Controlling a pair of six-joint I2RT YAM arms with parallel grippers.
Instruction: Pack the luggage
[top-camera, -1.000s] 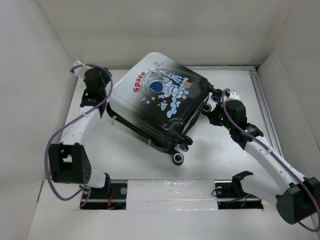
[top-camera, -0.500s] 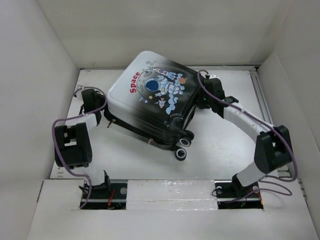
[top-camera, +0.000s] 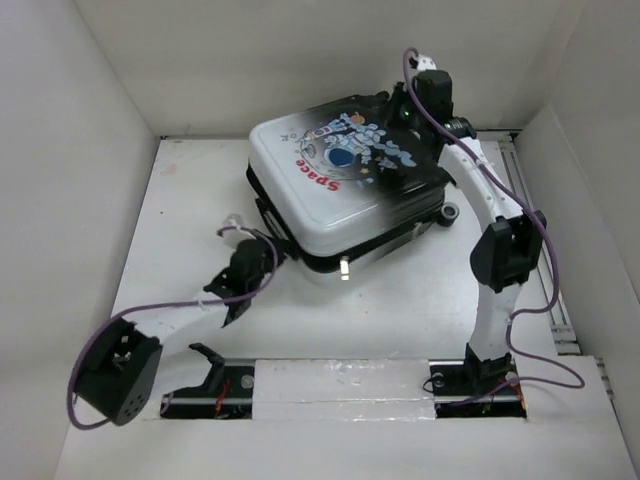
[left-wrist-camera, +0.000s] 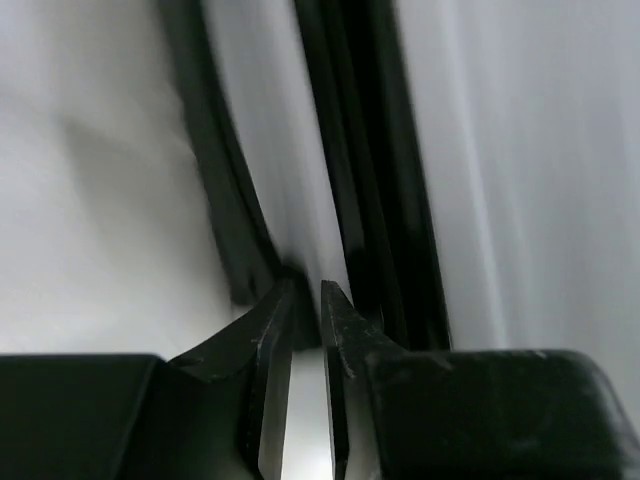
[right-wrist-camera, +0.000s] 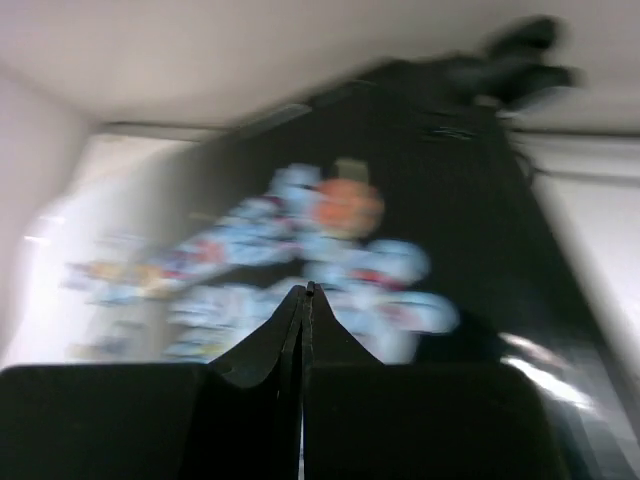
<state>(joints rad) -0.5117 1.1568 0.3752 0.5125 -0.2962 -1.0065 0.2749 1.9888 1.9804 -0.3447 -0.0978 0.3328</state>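
**Luggage shut and lying flat mid-table; one gripper at its near seam, the other over its far end**

The luggage (top-camera: 340, 190) lies closed on the white table (top-camera: 190, 200), printed shell up, in the middle to far part of the surface and turned at an angle to the table edges.

Near side: my left arm runs low from its base at the near left corner toward the case. My left gripper (left-wrist-camera: 305, 298) is at the near left corner of the luggage, level with the black seam (left-wrist-camera: 372, 150) between the two shell halves. Its fingers are drawn together to a thin slit, with the tips right at the seam line. I cannot tell whether anything is pinched between them. The left wrist view is close and soft, and shows only white shell and black edging.

Middle: the shell fades from white on the left to black on the right. The red "Space" word (top-camera: 318, 178) reads upside down from the top camera, and the astronaut print (top-camera: 352, 150) sits just beyond it. One black wheel (top-camera: 452, 212) shows at the right end, on the table.

Far side: my right arm stands up from its base at the near right and reaches over the right end of the case. My right gripper (right-wrist-camera: 305, 292) is above the black far right part of the shell, with its fingers pressed fully together and nothing between them. The right wrist view is blurred; the print is in it, beyond the tips. I cannot tell whether the tips touch the shell.
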